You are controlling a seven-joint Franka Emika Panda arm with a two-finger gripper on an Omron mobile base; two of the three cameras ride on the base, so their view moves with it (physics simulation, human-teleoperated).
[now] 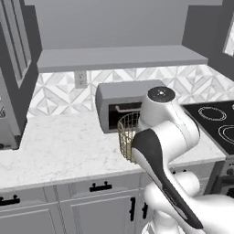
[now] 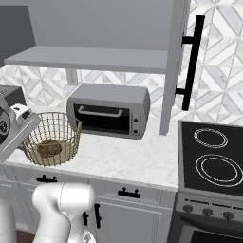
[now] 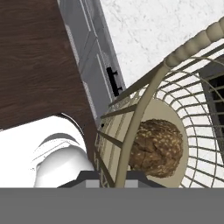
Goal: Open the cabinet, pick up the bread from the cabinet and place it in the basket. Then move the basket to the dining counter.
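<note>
The gripper (image 3: 114,175) was clenched on the rim of the basket (image 2: 50,137), its fingers nearly together around the wire. The basket was held just above the marble worktop (image 1: 64,146) in front of the toaster oven (image 2: 109,110), with the bread (image 3: 156,148) lying on its flat base. The hand view showed the bread's speckled brown crust close up through the mesh; the right base view showed the open cabinet door (image 2: 173,66) with its black bar handle (image 2: 192,61) and the stove (image 2: 211,159).

Flat, even rendered light, soft faint shadows, no glare; low resolution leaves edges slightly blurred.
</note>
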